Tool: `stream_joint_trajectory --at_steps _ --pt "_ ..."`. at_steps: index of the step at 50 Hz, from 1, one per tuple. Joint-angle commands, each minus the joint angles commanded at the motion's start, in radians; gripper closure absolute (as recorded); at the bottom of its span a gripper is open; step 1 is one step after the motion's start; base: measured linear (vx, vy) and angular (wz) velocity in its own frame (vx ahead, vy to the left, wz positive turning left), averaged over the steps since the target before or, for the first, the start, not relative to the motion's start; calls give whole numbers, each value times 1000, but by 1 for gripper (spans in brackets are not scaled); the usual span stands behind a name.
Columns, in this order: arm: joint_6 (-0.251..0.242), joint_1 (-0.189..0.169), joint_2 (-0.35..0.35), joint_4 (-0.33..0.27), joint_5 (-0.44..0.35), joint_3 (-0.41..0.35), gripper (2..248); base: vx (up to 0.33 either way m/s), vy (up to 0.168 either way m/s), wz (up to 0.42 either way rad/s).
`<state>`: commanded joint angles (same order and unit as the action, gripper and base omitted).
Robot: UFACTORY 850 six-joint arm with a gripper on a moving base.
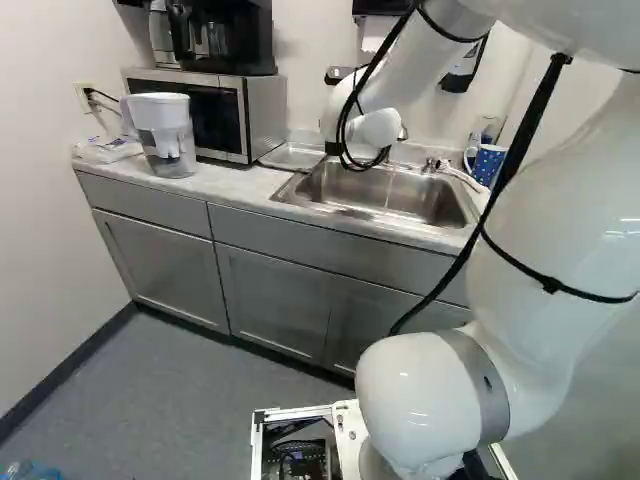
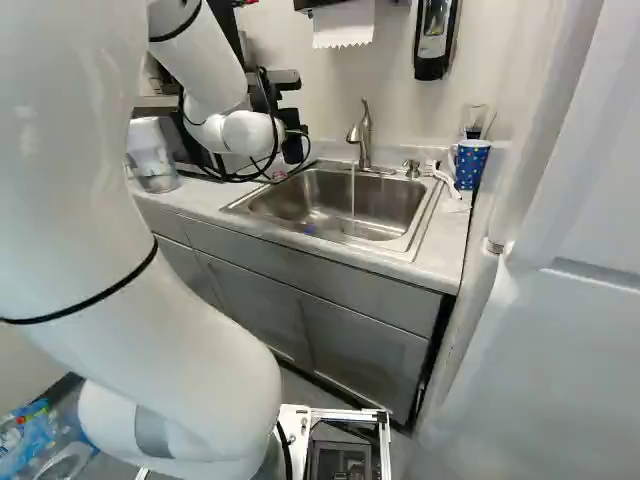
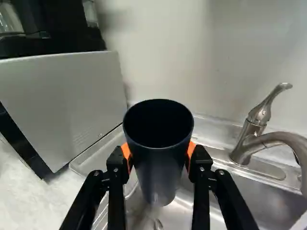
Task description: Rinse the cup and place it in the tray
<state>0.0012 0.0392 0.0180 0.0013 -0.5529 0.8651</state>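
Note:
In the right base view my gripper point(image 2: 293, 150) is partly hidden by the wrist, near the sink's left end. The wrist view shows the gripper point(image 3: 159, 155) shut on a dark cup point(image 3: 160, 179), with orange pads pressing on both its sides. The cup's round mouth is open towards the wrist camera, and its inside looks dark. Beneath and beside the cup is the metal tray point(image 3: 80, 162), between microwave and sink; the left base view shows this tray point(image 1: 292, 156) too. Cup and fingers hide part of what lies below.
Water runs from the faucet point(image 2: 364, 135) into the sink point(image 2: 270, 205). The microwave point(image 1: 262, 115) stands beside the tray, with a water pitcher point(image 1: 167, 145) further left. A blue dotted cup point(image 2: 470, 163) stands right of the sink. A soap dispenser point(image 2: 434, 38) hangs on the wall.

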Motion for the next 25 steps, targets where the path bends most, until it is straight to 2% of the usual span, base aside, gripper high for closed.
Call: stream_joint_trajectory --at_steps 25 --pt "0 47 112 0 -22 117 125 0 0 0"
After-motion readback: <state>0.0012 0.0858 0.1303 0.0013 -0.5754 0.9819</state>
